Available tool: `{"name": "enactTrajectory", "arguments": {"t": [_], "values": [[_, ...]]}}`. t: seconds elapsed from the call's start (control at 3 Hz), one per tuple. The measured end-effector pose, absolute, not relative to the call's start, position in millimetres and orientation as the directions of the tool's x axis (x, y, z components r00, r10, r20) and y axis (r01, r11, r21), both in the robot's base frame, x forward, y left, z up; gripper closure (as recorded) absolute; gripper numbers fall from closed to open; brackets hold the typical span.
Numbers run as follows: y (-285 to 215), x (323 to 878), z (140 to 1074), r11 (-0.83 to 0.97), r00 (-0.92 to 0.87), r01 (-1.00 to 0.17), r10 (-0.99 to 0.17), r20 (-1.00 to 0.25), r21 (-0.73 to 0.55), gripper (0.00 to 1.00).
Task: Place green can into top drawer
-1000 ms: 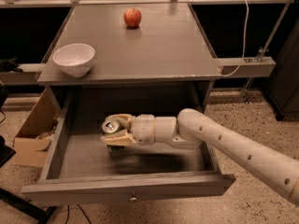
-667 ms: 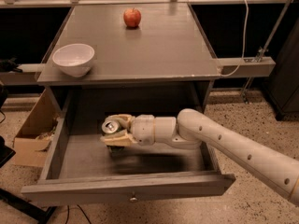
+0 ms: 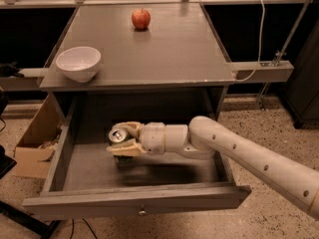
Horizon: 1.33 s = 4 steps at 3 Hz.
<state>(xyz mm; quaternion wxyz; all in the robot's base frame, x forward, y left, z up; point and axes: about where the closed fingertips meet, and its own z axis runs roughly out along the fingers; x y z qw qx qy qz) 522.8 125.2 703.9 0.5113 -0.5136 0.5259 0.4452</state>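
The pincer point(image 3: 120, 139) sits in the lower left-centre of the frame, reached well inside the open top drawer point(image 3: 134, 201), with its two pale fingers point(image 3: 127, 128) opening around the green can point(image 3: 117, 135). The can is upright, its silver top facing up; little of its green body shows between the fingers. It is low over the drawer floor, with a dark shadow just under it, but whether it already touches the boards cannot be told. The grip is opening with the can down inside the walls, so the placing seems near its end, with the letting go under way. Released upright like this, the can should stand. The arm point(image 3: 239, 156) comes in from the lower right, passing over the drawer's right wall. This leaves the front panel and its small knob point(image 3: 143, 212) at the bottom centre untouched. Above the drawer, the desk point(image 3: 169, 54) fills the upper middle and carries a white bowl point(image 3: 78, 62) at its left edge and a red apple point(image 3: 141, 19) near the back, both well apart from the work. A cardboard box point(image 3: 32, 141) stands on the floor at the left, beside the drawer.
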Motion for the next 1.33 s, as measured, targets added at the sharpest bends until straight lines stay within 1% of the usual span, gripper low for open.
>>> {"name": "enactTrajectory", "arguments": {"t": [0.33,0.67,1.0,1.33], "values": [[125.2,522.8,703.9,0.076,0.050,-0.995,-0.085,-0.995,-0.057,0.00],[125.2,522.8,703.9,0.076,0.050,-0.995,-0.085,-0.995,-0.057,0.00],[123.1,526.0,723.6,0.036,0.050,-0.998,-0.111,-0.993,-0.054,0.00],[104.9,532.6,769.5,-0.039,0.068,-0.997,-0.149,-0.987,-0.063,0.00]]}}
